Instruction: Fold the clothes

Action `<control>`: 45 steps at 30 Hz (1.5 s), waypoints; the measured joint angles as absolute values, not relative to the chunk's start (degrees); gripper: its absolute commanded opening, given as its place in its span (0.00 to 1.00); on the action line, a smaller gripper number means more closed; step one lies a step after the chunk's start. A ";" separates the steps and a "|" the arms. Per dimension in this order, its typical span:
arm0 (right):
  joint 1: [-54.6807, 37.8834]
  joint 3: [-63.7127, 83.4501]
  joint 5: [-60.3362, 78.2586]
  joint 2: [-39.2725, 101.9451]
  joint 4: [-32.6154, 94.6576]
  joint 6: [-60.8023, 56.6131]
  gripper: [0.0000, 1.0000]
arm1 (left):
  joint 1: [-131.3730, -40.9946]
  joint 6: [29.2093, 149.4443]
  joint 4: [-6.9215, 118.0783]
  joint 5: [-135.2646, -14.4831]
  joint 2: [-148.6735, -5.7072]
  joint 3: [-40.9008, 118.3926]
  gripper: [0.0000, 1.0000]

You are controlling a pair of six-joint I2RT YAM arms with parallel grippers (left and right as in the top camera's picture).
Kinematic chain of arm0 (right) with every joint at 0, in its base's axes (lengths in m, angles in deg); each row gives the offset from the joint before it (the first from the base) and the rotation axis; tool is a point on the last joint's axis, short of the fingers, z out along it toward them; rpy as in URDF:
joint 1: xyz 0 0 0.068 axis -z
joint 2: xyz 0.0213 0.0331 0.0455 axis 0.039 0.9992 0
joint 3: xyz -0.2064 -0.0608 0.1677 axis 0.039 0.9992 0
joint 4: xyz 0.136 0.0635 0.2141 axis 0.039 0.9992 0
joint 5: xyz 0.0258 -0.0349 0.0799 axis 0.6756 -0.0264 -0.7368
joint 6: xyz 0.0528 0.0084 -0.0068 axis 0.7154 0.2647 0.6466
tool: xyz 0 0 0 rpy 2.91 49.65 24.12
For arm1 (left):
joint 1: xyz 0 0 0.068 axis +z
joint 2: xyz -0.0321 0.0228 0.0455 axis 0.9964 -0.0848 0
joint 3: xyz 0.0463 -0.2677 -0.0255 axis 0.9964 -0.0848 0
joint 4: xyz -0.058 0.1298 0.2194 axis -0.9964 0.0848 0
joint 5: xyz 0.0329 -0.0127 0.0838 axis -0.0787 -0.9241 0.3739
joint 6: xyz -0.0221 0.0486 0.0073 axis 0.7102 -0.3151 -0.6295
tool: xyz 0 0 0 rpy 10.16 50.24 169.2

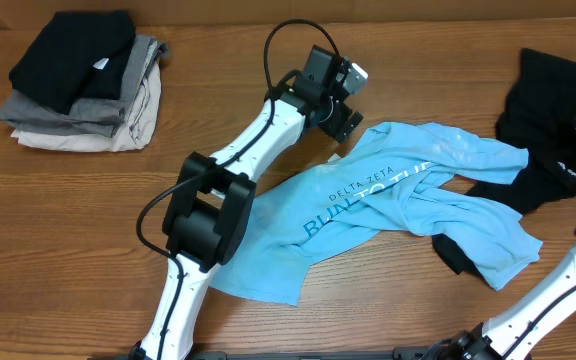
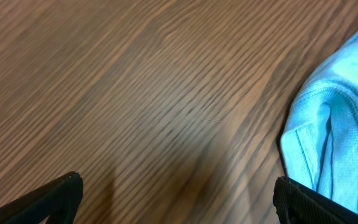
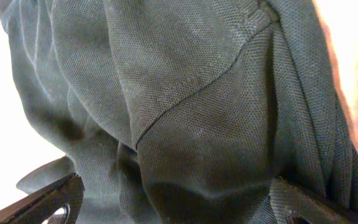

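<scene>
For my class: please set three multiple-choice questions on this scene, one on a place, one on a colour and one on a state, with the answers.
1. In the overhead view, where does the folded pile lie?
A. upper left
B. lower right
C. centre

2. What colour is the T-shirt with lettering?
A. red
B. light blue
C. green

3. How does the left gripper stand?
A. shut on cloth
B. open over the bare table
C. out of view

Answers:
1 A: the pile sits at the upper left, apart from the loose clothes.
2 B: the cloth is light blue, with white and darker blue lettering showing.
3 B: the wrist view shows its fingers far apart with only wood between them.
</scene>
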State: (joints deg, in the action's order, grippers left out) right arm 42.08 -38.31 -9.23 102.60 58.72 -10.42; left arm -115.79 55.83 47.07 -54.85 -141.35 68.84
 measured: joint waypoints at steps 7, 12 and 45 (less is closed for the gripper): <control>43.74 -39.21 -8.49 102.25 60.39 -10.23 1.00 | -119.64 54.30 41.34 -55.99 -142.73 68.84 1.00; 42.82 -40.09 -6.55 99.96 60.65 -10.16 1.00 | -122.43 53.89 37.47 -56.30 -142.73 68.86 1.00; 28.14 -41.83 -8.34 93.68 60.34 -10.03 1.00 | -118.78 47.20 50.47 -27.25 -147.78 76.97 0.04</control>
State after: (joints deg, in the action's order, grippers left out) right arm 28.14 -41.83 -8.34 93.68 60.34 -10.03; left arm -118.78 47.20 50.47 -27.25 -147.78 76.97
